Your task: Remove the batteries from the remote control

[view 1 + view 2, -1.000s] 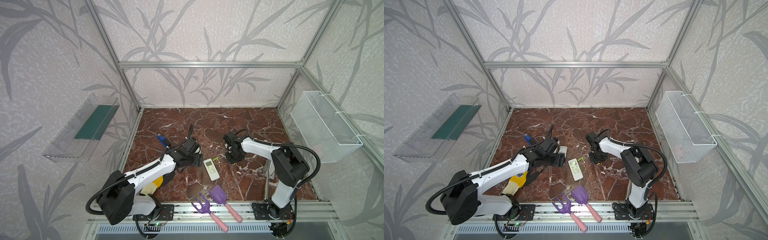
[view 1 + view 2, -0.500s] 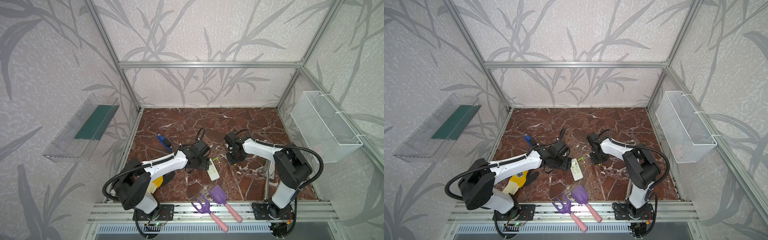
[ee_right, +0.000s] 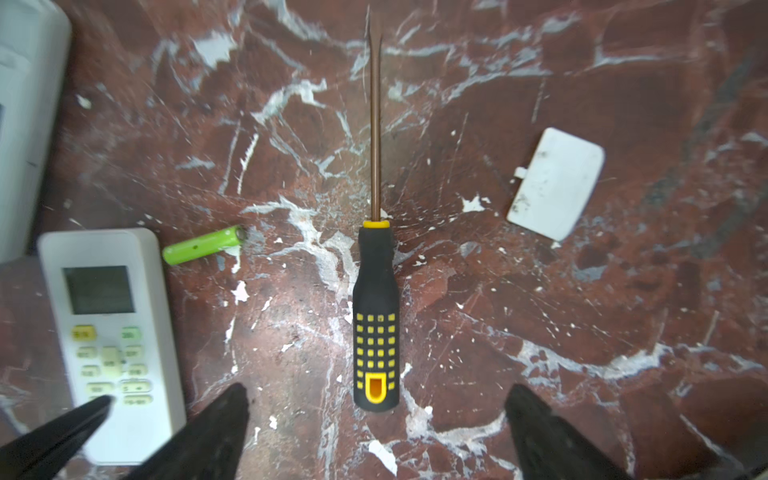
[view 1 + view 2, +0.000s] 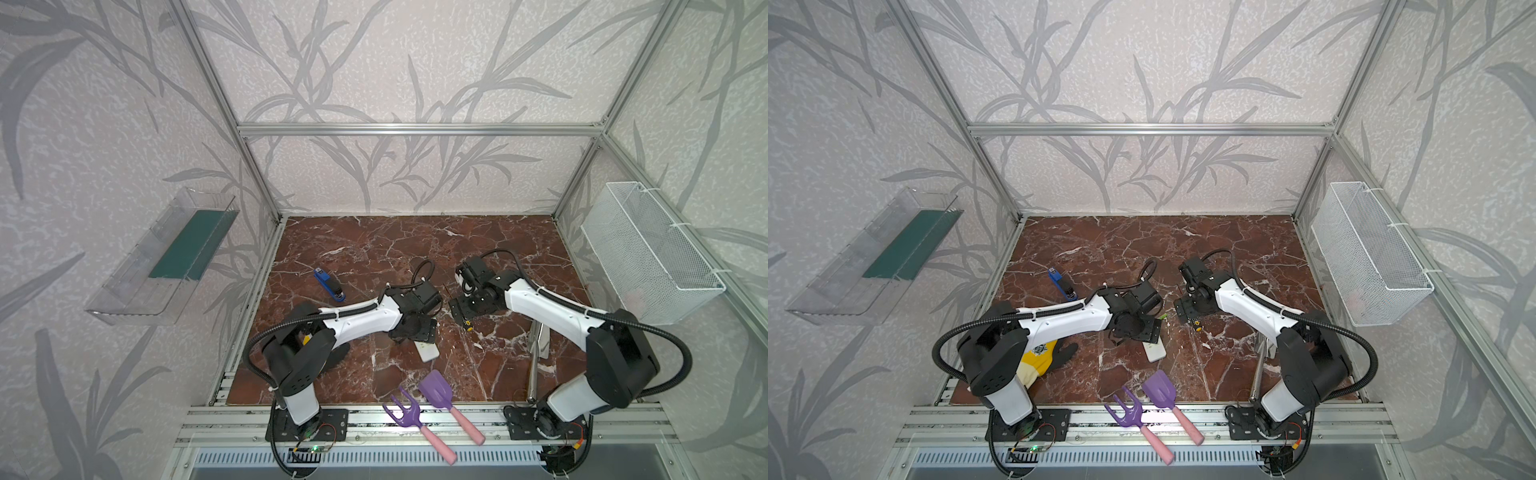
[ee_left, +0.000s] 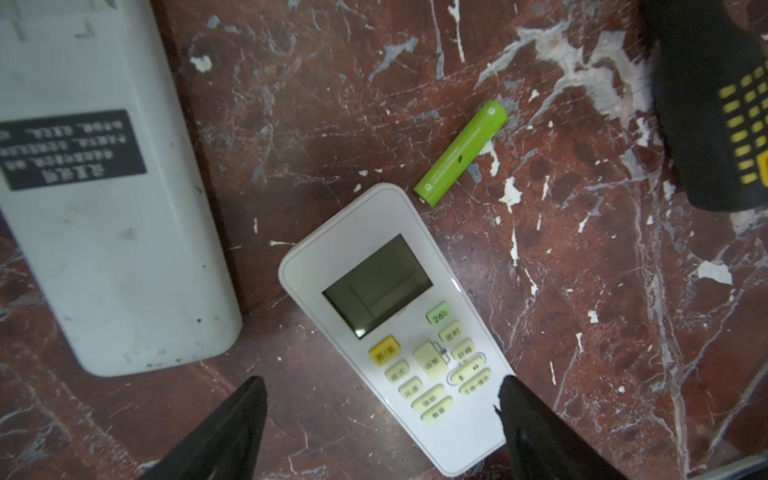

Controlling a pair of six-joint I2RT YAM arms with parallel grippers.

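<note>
You see one lime-green battery (image 5: pixel 461 153) lying flat on the marble floor (image 4: pixel 374 257), near the centre of the frame in a top view, between the two arms. Its long axis runs slantwise: one end sits just beside a display-end corner of the small white remote control (image 5: pixel 399 332), and the other points toward the screwdriver (image 3: pixel 376 291). That remote lies buttons-up, close beside a larger remote (image 5: pixel 95 187) lying face-down. Your left gripper (image 5: pixel 380 395) is spread open over the small remote's button end and holds nothing. Your right gripper (image 3: pixel 378 395) stands wide open over the screwdriver handle, also empty-handed, with a white battery cover (image 3: pixel 555 183) lying apart. At the left edge, the clear wall bin (image 4: pixel 124 291) holds a dark green panel (image 4: pixel 191 245). You cannot tell what the wire basket (image 4: pixel 648 257) at the right holds.
</note>
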